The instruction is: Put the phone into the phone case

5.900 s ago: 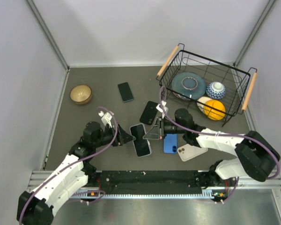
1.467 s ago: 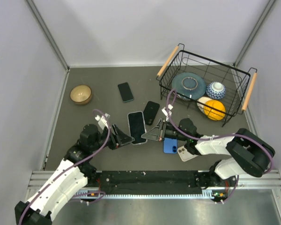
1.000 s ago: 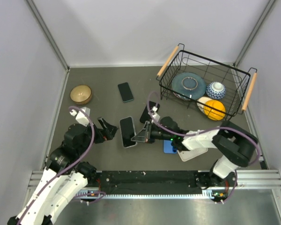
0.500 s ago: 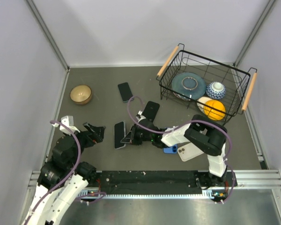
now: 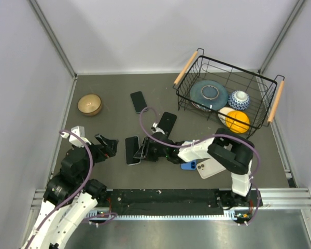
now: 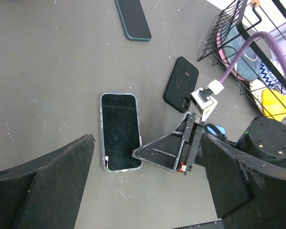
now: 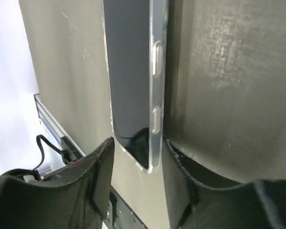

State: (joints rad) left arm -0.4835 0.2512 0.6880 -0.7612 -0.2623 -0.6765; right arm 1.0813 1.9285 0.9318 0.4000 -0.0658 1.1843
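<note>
The phone [image 5: 131,150] lay flat and screen-up on the table [image 5: 109,119], well apart from the basket [image 5: 240,65], on the side of it toward the left arm. My right gripper [image 5: 141,152] sat at the phone's basket-side edge. Its jaws were parted a little and closely flanked the phone's end, and I saw no firm pinch. The left gripper [image 5: 108,147] hung farther from the basket than the phone, jaws spread wide, holding nothing.

I judged the phone already seated in a clear case [image 7: 156,71], so the step in hand was to let go cleanly. To do that well I would spread the right jaws wider first. Then I would draw straight back toward the basket, low and slow, so no finger caught the case and tipped the phone.

Only the right wrist view showed the case's clear edge and its two side buttons. The left wrist view and the top view showed the phone lying level, with a black case [image 6: 180,88] between it and the basket.
</note>
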